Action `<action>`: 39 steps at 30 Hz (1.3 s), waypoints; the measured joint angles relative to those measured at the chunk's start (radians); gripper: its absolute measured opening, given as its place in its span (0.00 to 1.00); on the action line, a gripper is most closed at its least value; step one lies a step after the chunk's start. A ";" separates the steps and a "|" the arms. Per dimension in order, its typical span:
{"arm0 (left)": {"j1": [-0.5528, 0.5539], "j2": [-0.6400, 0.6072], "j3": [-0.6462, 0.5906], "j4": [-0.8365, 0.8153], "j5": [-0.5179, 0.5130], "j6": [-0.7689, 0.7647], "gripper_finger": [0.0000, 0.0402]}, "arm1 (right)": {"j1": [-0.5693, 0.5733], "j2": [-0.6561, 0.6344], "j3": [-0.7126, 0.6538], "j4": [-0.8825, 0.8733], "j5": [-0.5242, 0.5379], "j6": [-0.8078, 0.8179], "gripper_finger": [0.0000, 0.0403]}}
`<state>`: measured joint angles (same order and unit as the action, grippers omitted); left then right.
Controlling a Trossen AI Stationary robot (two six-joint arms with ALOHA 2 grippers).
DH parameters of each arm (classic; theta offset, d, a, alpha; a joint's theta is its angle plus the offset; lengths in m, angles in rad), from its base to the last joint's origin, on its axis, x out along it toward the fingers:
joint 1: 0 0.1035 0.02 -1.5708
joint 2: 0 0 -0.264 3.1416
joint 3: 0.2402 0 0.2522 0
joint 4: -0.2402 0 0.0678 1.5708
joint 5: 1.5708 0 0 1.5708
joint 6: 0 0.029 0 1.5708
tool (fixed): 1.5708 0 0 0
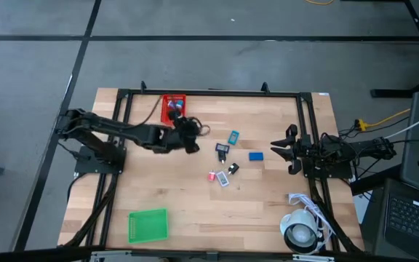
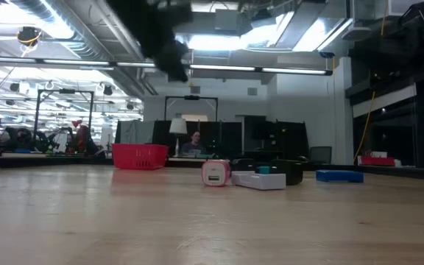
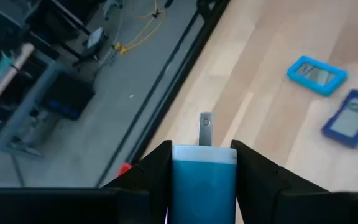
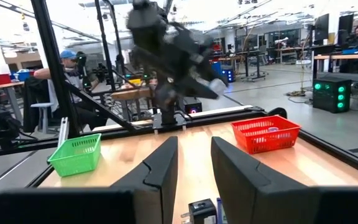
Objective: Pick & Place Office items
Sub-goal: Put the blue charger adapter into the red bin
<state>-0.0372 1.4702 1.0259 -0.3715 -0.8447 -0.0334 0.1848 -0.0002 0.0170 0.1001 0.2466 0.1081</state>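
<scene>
My left gripper (image 1: pixel 193 137) hangs high over the table just right of the red mesh bin (image 1: pixel 174 108), shut on a teal block (image 3: pixel 204 177) with a white end and a metal tab. On the table to its right lie a teal piece (image 1: pixel 233 137), a black piece (image 1: pixel 222 149), a blue block (image 1: pixel 256 155), a pink-red piece (image 1: pixel 212 175) and small white pieces (image 1: pixel 225 180). My right gripper (image 1: pixel 276 149) waits open at the table's right side, with its fingers pointing toward the items. My left gripper pinches the teal block between its two fingers (image 3: pixel 157 165), one on each long side. The block's white end (image 3: pixel 204 153) and metal tab (image 3: pixel 205 127) stick out past the fingertips. The block is lifted clear of the table.
The green mesh bin (image 1: pixel 148 224) sits at the near left corner. A large white roll with cable (image 1: pixel 300 231) lies at the near right corner. A dark frame (image 1: pixel 209 93) borders the table. People sit in the room beyond (image 4: pixel 67 68).
</scene>
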 joint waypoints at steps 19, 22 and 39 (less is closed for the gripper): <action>0.330 -0.403 -0.647 0.638 0.261 0.047 0.33 | 0.000 0.000 0.000 -0.004 0.024 0.004 0.25; 0.392 -0.422 -0.648 0.635 0.314 0.066 0.33 | 0.000 0.000 0.000 -0.004 0.026 0.004 0.25; 0.634 -0.389 -0.648 0.639 0.636 0.089 0.33 | 0.000 0.000 0.000 -0.004 0.026 0.004 0.25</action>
<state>0.5964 1.0816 0.3779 0.2676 -0.2091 0.0552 0.1848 -0.0002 0.0170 0.0959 0.2726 0.1120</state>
